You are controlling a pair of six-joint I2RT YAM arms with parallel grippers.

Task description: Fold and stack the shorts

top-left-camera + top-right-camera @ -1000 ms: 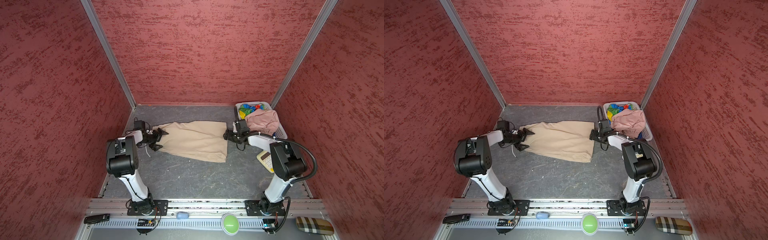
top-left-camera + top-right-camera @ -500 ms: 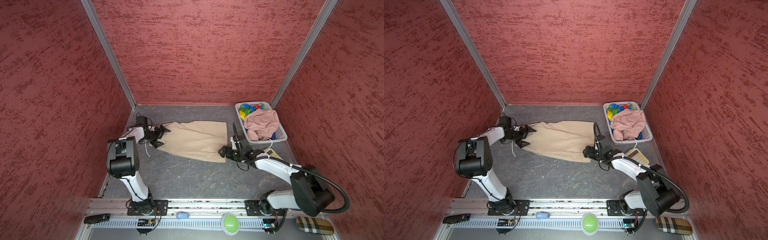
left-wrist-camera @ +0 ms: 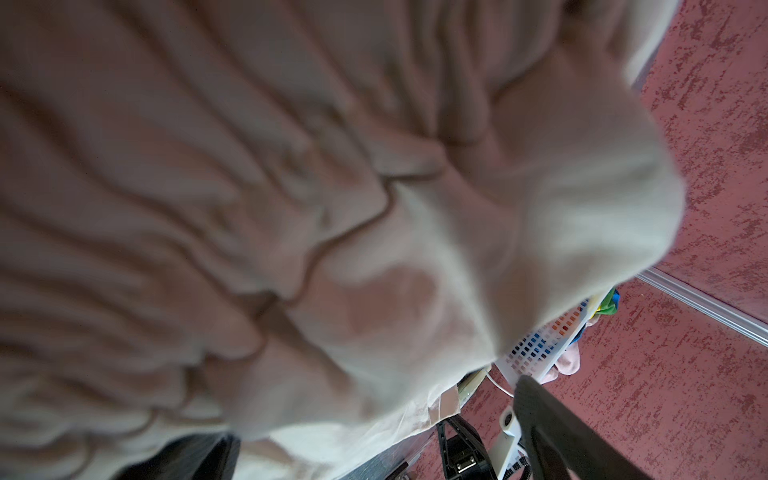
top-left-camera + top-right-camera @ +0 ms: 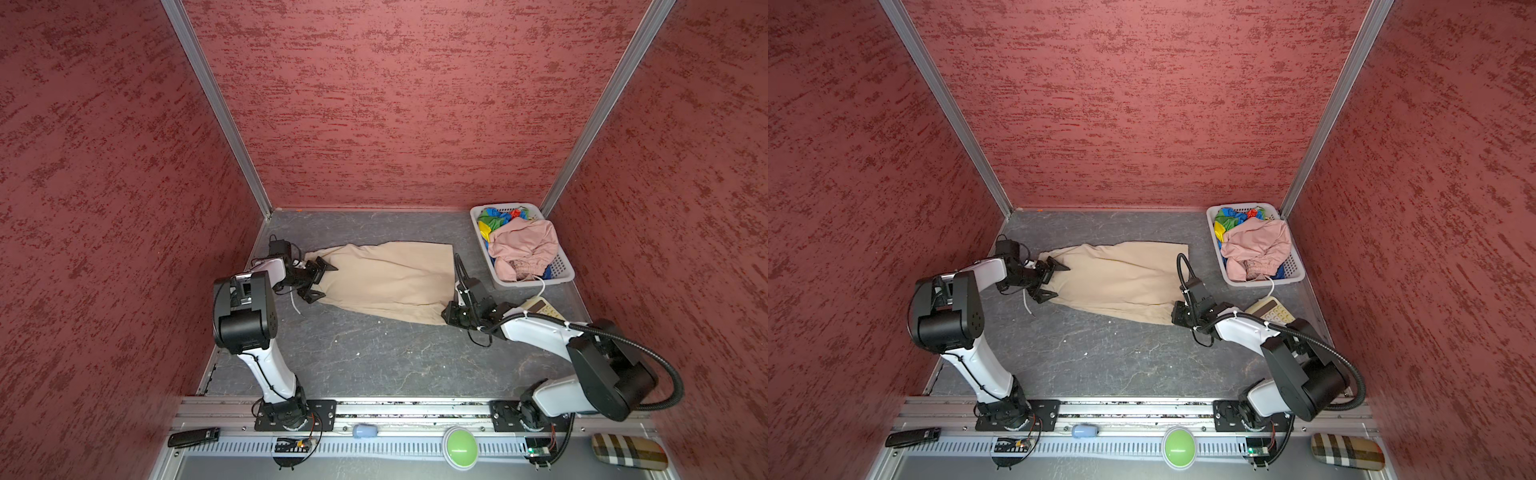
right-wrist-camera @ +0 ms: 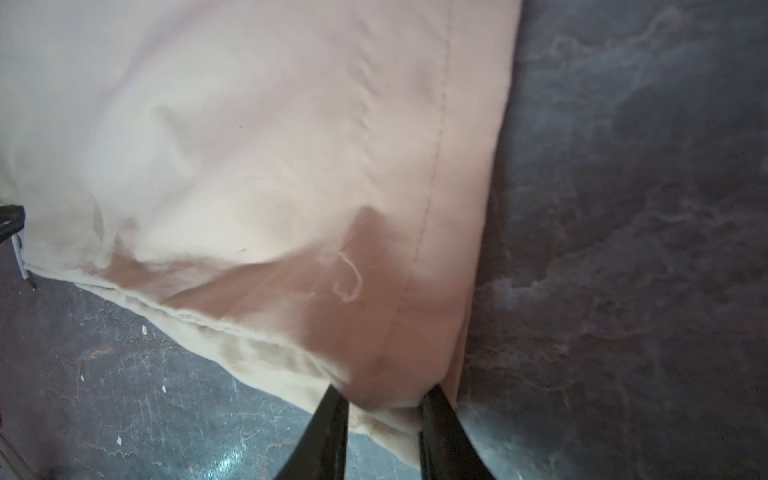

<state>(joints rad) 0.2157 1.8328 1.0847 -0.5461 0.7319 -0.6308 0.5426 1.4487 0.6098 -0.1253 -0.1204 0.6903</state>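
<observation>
The beige shorts (image 4: pixel 386 282) (image 4: pixel 1117 280) lie flat on the grey floor, waist to the left. My left gripper (image 4: pixel 321 281) (image 4: pixel 1052 281) stands open around the gathered waist, which fills the left wrist view (image 3: pixel 291 208). My right gripper (image 4: pixel 448 313) (image 5: pixel 382 399) is closing on the near right hem corner of the beige shorts, with cloth bunched between its fingers (image 5: pixel 332 415). The dusty pink shorts (image 4: pixel 523 245) (image 4: pixel 1258 245) sit crumpled in the white basket (image 4: pixel 563 274) on top of the rainbow striped shorts (image 4: pixel 494 218).
A calculator (image 4: pixel 540 307) lies just behind my right wrist, next to the basket. A white drawstring (image 4: pixel 296 305) trails from the waist. On the front rail are a black remote (image 4: pixel 193 436), a green button (image 4: pixel 459 442) and a plaid case (image 4: pixel 629 451). Red walls enclose three sides.
My right arm swung from near the middle of the right edge of the beige shorts down to the near right corner and is closing on it. The left gripper stayed open at the waist.
</observation>
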